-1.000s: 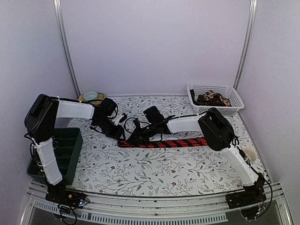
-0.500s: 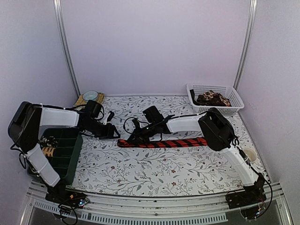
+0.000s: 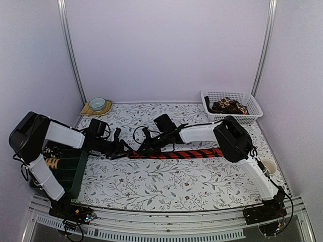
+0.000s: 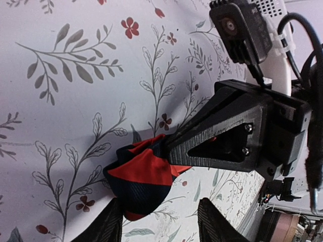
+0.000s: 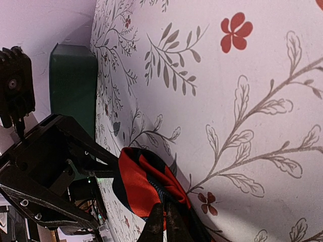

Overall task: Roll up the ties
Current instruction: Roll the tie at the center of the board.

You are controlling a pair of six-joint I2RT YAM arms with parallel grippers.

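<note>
Task barely started. Red striped tie (image 3: 176, 154) lies flat along the middle of the bench (image 3: 151, 186), running left to right. Only its left tip is bunched into a first fold. No coil formed yet, so nearly the whole length is left to roll.

White basket (image 3: 255, 103) at far right holds brown-patterned ties (image 3: 228, 106), unrolled, a loose heap. Green bin (image 3: 75, 169) at near left has small things inside, maybe finished coils; too small to tell.

Right end effector (image 5: 164, 224) is closed, pinching the folded left tip of the tie, with fabric bulging out just ahead of the fingertips. The tip is held down on the bench.

Left end effector (image 4: 160, 227) is open, nothing gripped. It faces the right one from the left side. The bunched tip sits just in front of its gap, and the lower fold is close to one finger (image 4: 108, 227); can't tell if it touches.

Judgement: step in hand is starting the roll at the left tip. Left looks placed to take or brace the fold. Risk: the loose fold springs flat if released early.
</note>
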